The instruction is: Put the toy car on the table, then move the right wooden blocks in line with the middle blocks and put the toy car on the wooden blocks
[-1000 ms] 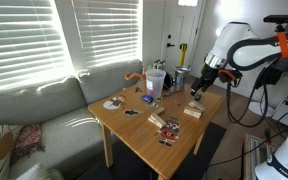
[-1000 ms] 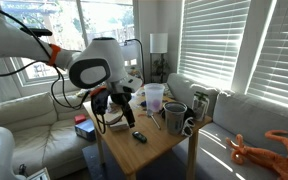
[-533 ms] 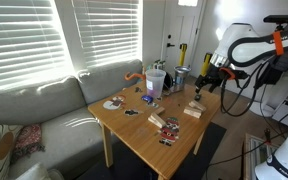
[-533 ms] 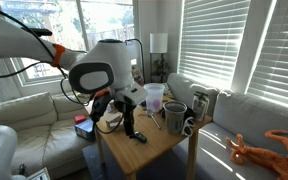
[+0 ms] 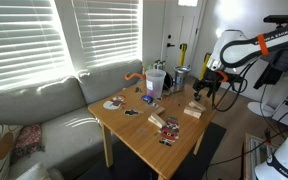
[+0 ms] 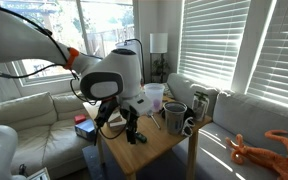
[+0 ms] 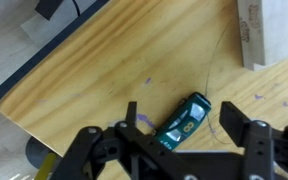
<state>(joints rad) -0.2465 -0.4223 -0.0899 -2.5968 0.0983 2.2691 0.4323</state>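
Observation:
The toy car [image 7: 184, 122], small and dark green, lies on the light-wood table [image 7: 114, 70] near its edge. My gripper [image 7: 184, 130] is open, with a finger on either side of the car and neither finger closed on it. A pale wooden block [image 7: 264, 35] lies just beyond the car. In an exterior view my gripper [image 5: 208, 90] hangs low over the table's far corner, next to the pale wooden blocks [image 5: 192, 111]. In an exterior view the gripper's fingers are in view; the car is a small dark shape at their tips.
A flat, mostly red Christmas figure sticker lies near the front of the table [image 5: 134, 140]. Cups and a clear container [image 5: 156, 82] stand at the back. A sofa [image 5: 34, 110] is beside the table. The table edge and floor [image 7: 24, 60] are close to the car.
The arm has swung and lowered toward the table corner, bringing the open jaws down around the car. The car and blocks have not moved.

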